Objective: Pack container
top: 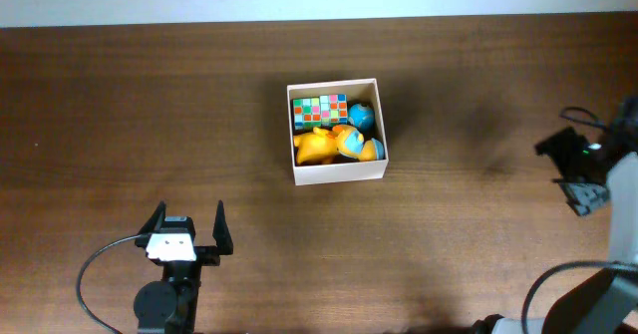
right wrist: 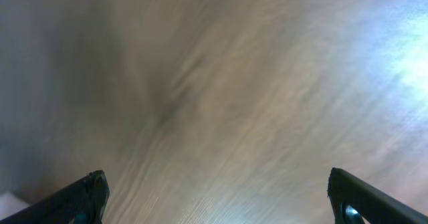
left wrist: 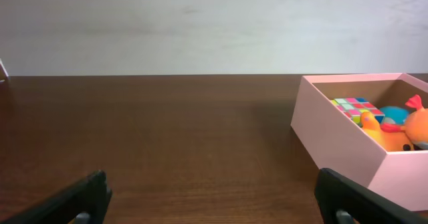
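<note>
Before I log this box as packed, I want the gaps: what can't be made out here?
- Overhead: floor of the container, hidden under the toys; the orange toy and blue toy overlap, shapes unclear.
- Left wrist: the container's right part cut off by the frame edge; its near wall hides toys' lower halves.
- Right wrist: blurred table; no container.

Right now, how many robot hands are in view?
2. The black two-finger left hand is open over the brown wooden table's left side; the right hand, open too, is near its right edge.
</note>
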### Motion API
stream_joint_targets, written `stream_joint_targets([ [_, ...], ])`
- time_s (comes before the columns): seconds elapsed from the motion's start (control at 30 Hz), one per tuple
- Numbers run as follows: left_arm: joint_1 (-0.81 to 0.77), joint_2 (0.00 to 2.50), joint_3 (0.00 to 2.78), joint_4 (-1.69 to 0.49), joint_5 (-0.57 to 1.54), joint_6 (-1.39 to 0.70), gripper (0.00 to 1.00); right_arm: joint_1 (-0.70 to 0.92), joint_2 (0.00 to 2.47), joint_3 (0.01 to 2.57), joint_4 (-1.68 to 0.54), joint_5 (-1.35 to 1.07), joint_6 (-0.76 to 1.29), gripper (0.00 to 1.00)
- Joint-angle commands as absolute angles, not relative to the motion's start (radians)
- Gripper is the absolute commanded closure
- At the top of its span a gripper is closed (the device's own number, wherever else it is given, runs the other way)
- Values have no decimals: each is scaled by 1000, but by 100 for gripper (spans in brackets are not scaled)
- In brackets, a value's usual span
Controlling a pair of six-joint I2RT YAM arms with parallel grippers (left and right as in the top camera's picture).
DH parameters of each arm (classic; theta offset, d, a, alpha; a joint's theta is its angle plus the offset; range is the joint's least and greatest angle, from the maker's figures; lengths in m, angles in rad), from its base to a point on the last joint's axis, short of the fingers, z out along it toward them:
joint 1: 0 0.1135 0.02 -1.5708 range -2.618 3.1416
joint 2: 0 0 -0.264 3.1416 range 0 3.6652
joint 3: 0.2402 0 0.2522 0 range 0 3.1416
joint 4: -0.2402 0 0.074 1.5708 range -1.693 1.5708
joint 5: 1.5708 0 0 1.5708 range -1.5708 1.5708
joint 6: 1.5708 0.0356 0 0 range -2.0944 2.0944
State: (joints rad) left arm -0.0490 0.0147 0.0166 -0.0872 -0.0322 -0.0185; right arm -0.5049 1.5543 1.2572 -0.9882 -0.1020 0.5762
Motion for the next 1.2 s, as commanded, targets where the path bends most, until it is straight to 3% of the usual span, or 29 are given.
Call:
stream_joint_targets([
  [0.0,-49,5,14,-91,-18,-3,1,-381,1475,1255,-987,-101,573,1],
  [0.23,-49,5,14,-90,-18,-3,1,-96,1383,1255,-988,-65,572,1],
  [0.4,-49,5,14,-91,-18,-3,1,23,1292,1255,-1000,-29,572,1],
  [0.93,-49,5,14,-91,-18,-3,1,51,908,1254,-1291,187,567,1],
  [1.17,-49,5,14,-91,-18,-3,1,51,754,1188,-1082,195,439,1],
])
